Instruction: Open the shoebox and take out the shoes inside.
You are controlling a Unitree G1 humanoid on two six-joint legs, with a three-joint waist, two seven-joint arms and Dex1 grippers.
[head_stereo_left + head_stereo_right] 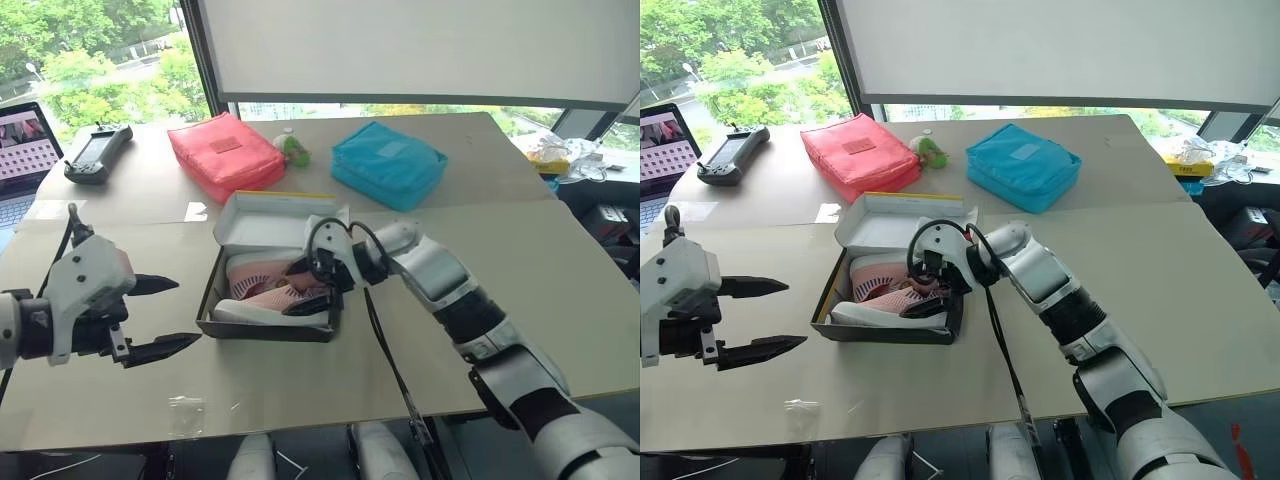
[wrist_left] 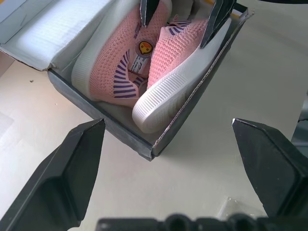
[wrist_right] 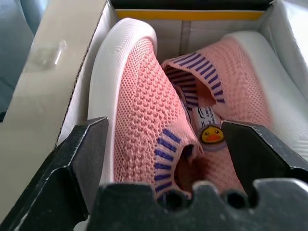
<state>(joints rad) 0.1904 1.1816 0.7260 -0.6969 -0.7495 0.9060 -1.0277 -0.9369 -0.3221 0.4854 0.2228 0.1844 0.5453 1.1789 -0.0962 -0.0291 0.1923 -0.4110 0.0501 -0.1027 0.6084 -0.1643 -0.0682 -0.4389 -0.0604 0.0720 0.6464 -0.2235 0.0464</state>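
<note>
Step in hand: shoe removal; lid is already back, its white inside facing up at the far edge of the shoebox (image 1: 268, 325), so opening reads as done.

Left to right on the table (image 1: 520, 290): left gripper (image 1: 160, 317) hovers left of the box, above the table, jaws wide apart and empty, aimed at the box's near-left corner. Shoebox sits mid-table, near the front edge. Both shoes (image 3: 144, 120) lie inside it, on their sides, pink uppers touching, white soles outward. Right gripper (image 3: 163, 149) reaches in from the right, jaws apart, straddling the heel collar of one shoe; nothing clamped yet.

Next move, as I judge it: close the right jaws on that collar, then lift straight up clear of the box wall. Risk: the second shoe drags along, since the two are pressed together.

Count: shoebox 1; shoes 2; grippers 2; fabric pouches at far side 2, one red pouch (image 1: 225, 153), one blue pouch (image 1: 388, 163).
</note>
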